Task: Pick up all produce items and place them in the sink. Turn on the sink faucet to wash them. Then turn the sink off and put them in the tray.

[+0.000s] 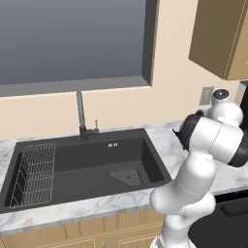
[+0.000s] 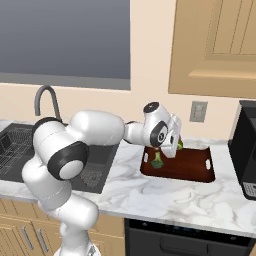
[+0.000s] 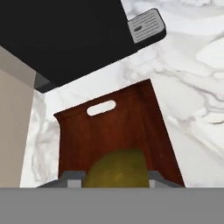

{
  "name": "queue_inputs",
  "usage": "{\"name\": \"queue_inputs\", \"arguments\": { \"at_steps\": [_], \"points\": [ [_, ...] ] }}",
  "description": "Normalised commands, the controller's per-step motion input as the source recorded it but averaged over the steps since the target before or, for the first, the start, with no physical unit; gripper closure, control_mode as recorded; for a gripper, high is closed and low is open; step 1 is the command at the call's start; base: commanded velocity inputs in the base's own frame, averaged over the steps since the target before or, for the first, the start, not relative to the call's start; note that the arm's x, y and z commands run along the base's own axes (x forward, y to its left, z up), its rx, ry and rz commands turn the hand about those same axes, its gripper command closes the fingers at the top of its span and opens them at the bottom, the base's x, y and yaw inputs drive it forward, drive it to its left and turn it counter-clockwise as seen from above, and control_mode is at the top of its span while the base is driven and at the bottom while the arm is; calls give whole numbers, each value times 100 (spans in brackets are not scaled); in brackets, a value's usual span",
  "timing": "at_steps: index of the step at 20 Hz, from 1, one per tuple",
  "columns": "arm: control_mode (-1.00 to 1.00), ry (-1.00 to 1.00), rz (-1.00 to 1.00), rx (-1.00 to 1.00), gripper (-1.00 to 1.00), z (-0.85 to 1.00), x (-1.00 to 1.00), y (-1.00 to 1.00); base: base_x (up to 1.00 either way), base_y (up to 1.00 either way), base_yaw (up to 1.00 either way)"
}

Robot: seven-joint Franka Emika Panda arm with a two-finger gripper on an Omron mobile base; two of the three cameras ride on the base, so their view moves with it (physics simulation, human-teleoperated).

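The lime-green fruit [image 3: 116, 168] sits clamped between the gripper's [image 2: 176, 148] jaws above the tray [image 2: 195, 167]; what looks like the broccoli floret [image 2: 157, 161] lies on the tray's left end.

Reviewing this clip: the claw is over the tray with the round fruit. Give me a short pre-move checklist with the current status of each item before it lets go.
1. Fruit in grip: ok. The lime-green fruit sits between the fingers of the claw.
2. Claw over the tray: ok. The tray lies directly under the fruit in the hand view.
3. Broccoli already in the tray: ok. The broccoli floret rests near the left end of the tray.
4. Landing spot free: ok. Bare tray surface shows ahead of the fruit.
5. Faucet off: cannot tell. No water shows at the faucet, but the lever is too small to read.
6. Sink emptied of produce: ok. The sink holds no produce.
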Motion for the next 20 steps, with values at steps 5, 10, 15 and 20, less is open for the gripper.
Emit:
{"name": "queue_inputs", "arguments": {
  "at_steps": [5,10,15,20],
  "points": [
    [-100,0,-1,0,100,-13,3,-7,0,0,0],
    [-100,1,0,5,100,-8,0,-10,0,0,0],
    [-100,3,0,3,100,-15,0,-6,0,0,0],
    [-100,2,0,1,100,-16,3,-2,0,0,0]
  ]
}}
